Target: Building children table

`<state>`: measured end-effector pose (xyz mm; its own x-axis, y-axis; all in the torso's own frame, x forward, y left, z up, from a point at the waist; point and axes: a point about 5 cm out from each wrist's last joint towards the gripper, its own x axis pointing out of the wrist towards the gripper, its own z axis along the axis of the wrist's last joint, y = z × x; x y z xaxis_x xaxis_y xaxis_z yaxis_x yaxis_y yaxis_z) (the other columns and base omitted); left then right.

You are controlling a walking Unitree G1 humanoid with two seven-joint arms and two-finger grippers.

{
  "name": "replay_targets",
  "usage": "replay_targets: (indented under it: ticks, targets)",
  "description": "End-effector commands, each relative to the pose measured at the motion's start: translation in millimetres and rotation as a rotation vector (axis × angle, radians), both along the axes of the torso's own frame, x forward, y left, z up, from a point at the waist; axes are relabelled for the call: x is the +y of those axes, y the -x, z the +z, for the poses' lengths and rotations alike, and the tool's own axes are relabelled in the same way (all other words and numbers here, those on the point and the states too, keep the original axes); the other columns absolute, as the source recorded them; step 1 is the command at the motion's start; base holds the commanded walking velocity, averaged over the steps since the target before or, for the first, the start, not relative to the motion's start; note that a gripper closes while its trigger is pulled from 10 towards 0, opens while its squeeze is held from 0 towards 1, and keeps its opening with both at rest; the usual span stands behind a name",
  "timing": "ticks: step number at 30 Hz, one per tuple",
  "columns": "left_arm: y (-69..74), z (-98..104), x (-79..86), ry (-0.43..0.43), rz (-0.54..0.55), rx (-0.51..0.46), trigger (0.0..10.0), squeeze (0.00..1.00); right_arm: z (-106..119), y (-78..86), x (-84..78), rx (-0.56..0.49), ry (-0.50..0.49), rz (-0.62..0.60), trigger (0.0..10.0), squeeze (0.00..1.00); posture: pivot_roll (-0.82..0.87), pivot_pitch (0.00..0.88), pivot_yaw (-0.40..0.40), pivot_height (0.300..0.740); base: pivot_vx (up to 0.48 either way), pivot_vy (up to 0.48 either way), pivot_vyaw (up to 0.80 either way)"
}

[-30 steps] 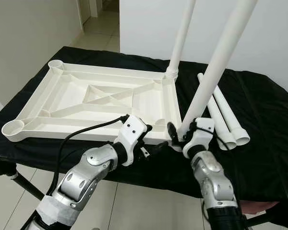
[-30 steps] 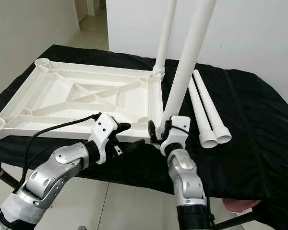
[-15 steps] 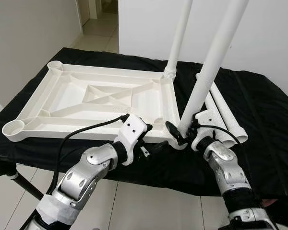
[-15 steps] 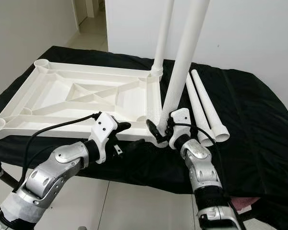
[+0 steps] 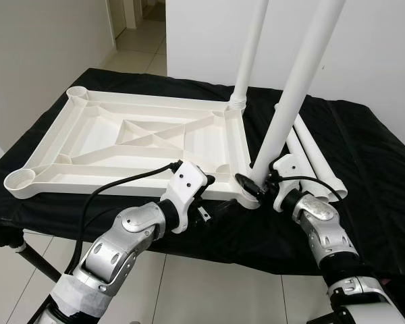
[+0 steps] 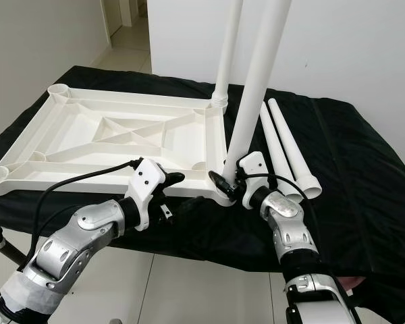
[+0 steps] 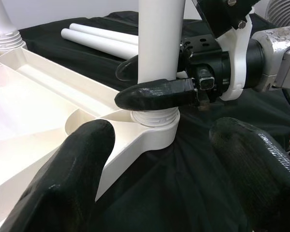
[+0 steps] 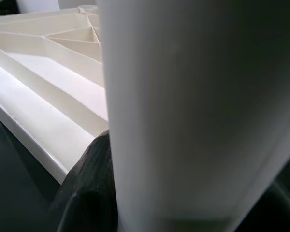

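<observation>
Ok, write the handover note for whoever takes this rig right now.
Right end effector: shut on the near-right leg, low down just above its corner socket.
Left end effector: open, at the tabletop's near edge beside that corner, holding nothing.
Tabletop: upside down on the black cloth.
Done: far-right leg stands in its socket; the near-right leg sits upright in its socket, though whether it is fully seated I cannot tell.
Left: two loose legs lie on the cloth to the right; the two left corner sockets are still empty.
</observation>
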<state>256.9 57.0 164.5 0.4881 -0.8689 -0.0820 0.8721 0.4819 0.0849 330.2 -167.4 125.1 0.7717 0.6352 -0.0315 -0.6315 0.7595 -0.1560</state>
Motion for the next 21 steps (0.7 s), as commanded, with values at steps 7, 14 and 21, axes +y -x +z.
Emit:
replay_targets:
  ticks: [7,14,21]
  targets:
    - [5.0,-1.8,-1.8,-0.013,-0.063,0.009,10.0,0.0,-16.6,8.8,4.5,0.06,-0.015,0.009,8.2,0.0,-0.03,0.0,-0.033,0.74,0.0,0.0,0.0]
    - [5.2,-2.0,-2.8,-0.014,-0.075,0.008,10.0,0.0,-28.3,15.4,3.1,0.099,-0.069,-0.051,10.0,0.0,-0.04,0.0,-0.032,0.74,0.0,0.0,0.0]
    - [6.6,-2.1,-4.4,-0.015,-0.09,0.009,10.0,0.0,-37.3,16.9,-4.3,0.148,-0.13,-0.182,10.0,0.0,-0.04,0.0,-0.032,0.74,0.0,0.0,0.0]
